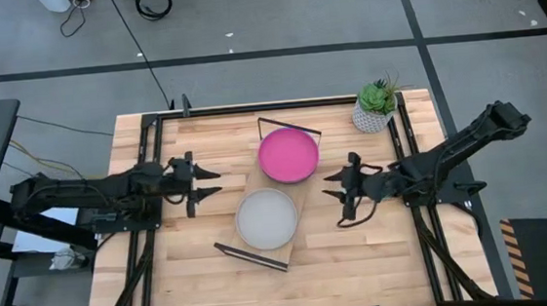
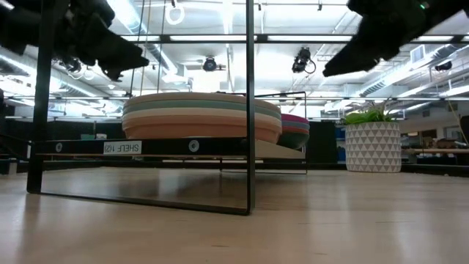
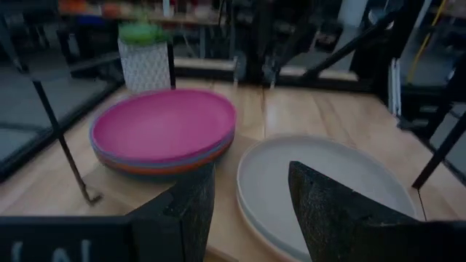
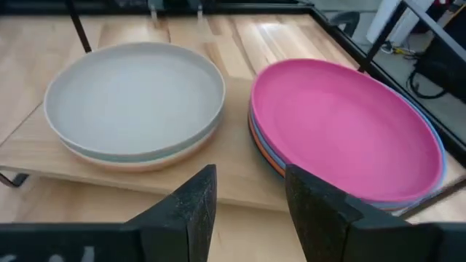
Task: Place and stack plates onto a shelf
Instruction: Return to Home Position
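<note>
Pale wood runs under everything in the high view: the shelf [image 1: 253, 184] lies on the slatted table [image 1: 204, 139] with its long axis on a slant, one black wire end pointing toward the near-left and the other toward the far-right. Two stacks of plates sit on it, the pink plate [image 1: 288, 156] topping the farther stack and the grey plate [image 1: 267, 219] topping the nearer one, the two stacks just beside each other. The left gripper [image 1: 209, 182] hangs to the left of the shelf and the right gripper [image 1: 338, 195] to its right, each pointing inward at the plates and clear of them, and a potted plant [image 1: 375, 106] stands at the far-right corner. In the low view the board runs level on its wire frames, the nearer stack showing bands of grey, pale green, cream and terracotta, the pink-topped stack behind it to the right, and both arms are dark shapes overhead. The left wrist view looks across both stacks between that arm's two dark fingers [image 3: 193, 211], which stand well apart with nothing between them. The right wrist view does the same from the other side: its fingers [image 4: 193, 211] are likewise spread and empty, with orange and blue rims showing beneath the pink plate.
</note>
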You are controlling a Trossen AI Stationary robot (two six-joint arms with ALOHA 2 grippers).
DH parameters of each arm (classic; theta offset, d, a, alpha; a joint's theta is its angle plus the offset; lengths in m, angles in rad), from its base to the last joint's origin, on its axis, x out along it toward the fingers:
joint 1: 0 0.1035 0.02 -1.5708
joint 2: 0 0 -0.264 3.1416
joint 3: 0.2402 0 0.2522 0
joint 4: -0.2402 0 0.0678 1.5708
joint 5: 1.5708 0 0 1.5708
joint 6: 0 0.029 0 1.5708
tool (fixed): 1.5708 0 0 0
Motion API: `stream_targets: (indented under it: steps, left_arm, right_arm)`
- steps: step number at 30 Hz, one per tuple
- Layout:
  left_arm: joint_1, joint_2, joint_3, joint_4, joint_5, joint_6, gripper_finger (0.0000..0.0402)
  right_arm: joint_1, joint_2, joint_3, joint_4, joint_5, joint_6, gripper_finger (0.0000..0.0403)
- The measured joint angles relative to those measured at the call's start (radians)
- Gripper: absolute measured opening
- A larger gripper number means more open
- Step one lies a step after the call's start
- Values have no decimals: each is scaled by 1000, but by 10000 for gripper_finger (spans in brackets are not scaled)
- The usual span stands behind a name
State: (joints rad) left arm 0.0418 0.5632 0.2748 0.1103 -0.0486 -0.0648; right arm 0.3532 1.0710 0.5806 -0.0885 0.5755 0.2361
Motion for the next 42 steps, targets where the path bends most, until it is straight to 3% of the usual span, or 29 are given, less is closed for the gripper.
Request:
stream_targets:
  steps: [8, 20, 24, 31, 42]
  left_arm:
    - [0, -130, -131, 74, -47, 2, 183]
    - [0, -305, -245, 75, -70, -5, 163]
    - [0, -354, -266, 53, -67, -8, 162]
    - [-2, -390, -266, 46, -52, -3, 162]
    - [-2, -387, -267, 25, -54, -205, 162]
  right_arm:
    - [7, -204, -205, 133, 7, 77, 162]
    - [7, -482, -370, 166, 32, 96, 161]
    - [7, -558, -445, 265, 30, 76, 161]
    - [7, -634, -574, 526, 7, -35, 161]
    - [7, -638, -573, 514, 7, -30, 162]
